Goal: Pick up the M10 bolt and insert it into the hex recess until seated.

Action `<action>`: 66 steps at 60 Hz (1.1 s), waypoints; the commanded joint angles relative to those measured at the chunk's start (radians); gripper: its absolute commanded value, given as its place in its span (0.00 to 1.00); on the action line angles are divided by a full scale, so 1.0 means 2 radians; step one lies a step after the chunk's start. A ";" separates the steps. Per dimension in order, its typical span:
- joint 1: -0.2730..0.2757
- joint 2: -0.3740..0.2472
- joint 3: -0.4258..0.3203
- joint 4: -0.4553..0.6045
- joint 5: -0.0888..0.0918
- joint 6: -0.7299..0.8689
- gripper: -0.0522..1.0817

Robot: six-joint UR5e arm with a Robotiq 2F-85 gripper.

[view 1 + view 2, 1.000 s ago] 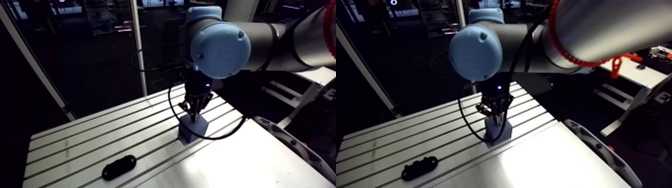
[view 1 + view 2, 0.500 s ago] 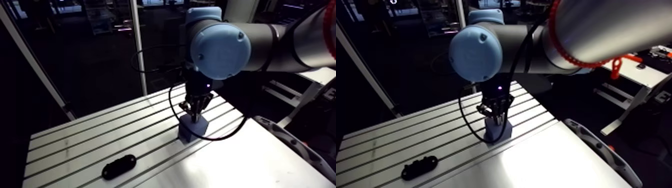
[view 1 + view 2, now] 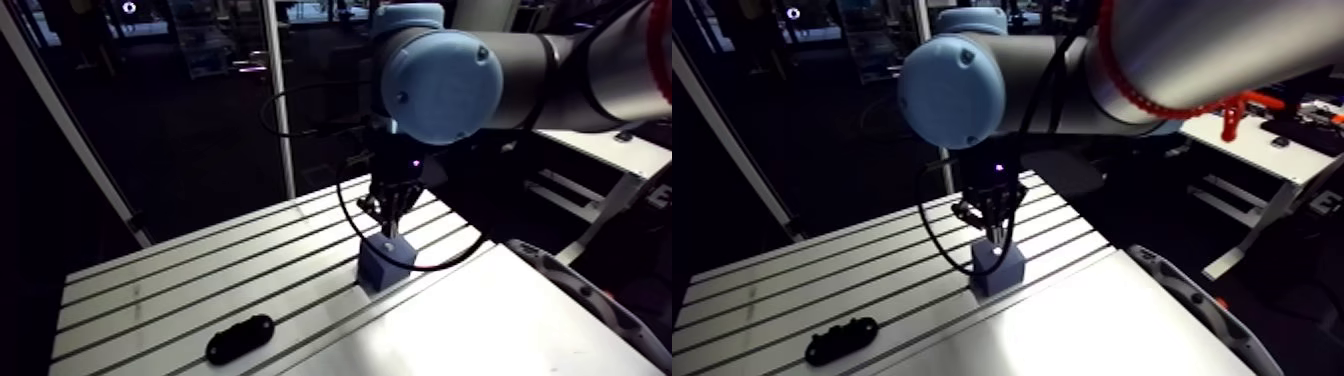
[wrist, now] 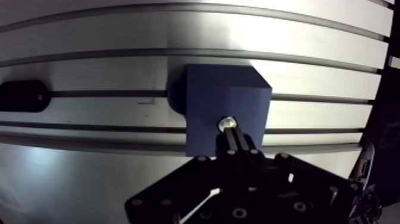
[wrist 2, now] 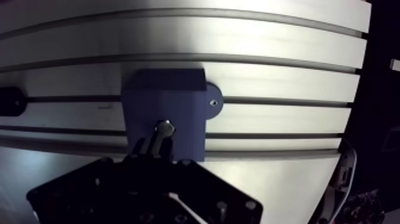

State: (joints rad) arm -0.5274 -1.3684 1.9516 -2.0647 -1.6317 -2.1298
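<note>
A blue block (image 4: pixel 226 107) stands bolted on the slotted aluminium table (image 4: pixel 119 36); the hex recess in its top is hidden under the bolt. In the wrist view my gripper (image 4: pixel 233 136) hangs right over the block's top face, its two dark fingers close together and shut just above the M10 bolt (image 4: pixel 225 123), whose shiny round end shows just past the fingertips. In the arm view the gripper (image 3: pixel 389 228) points straight down, a little above the block (image 3: pixel 386 263). The bolt sits in the block's recess, free of the fingers.
A black oblong part (image 3: pixel 239 339) lies on the table towards its front left, well away from the block. The block's round mounting ear (image 5: pixel 213 101) sits over a table slot. The table's right edge (image 3: pixel 560 290) is near the block.
The arm's camera has shifted upward. The gripper now sits slightly higher over the block than just before, when its fingertips looked to be down at the block's top.
</note>
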 commanded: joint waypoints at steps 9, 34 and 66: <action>0.001 -0.040 -0.039 0.066 0.000 0.005 1.00; 0.055 -0.077 -0.132 0.182 0.040 0.038 0.97; 0.142 -0.048 -0.197 0.215 0.037 0.095 0.05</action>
State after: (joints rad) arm -0.3589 -1.4995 1.6524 -1.6882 -1.5607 -2.0161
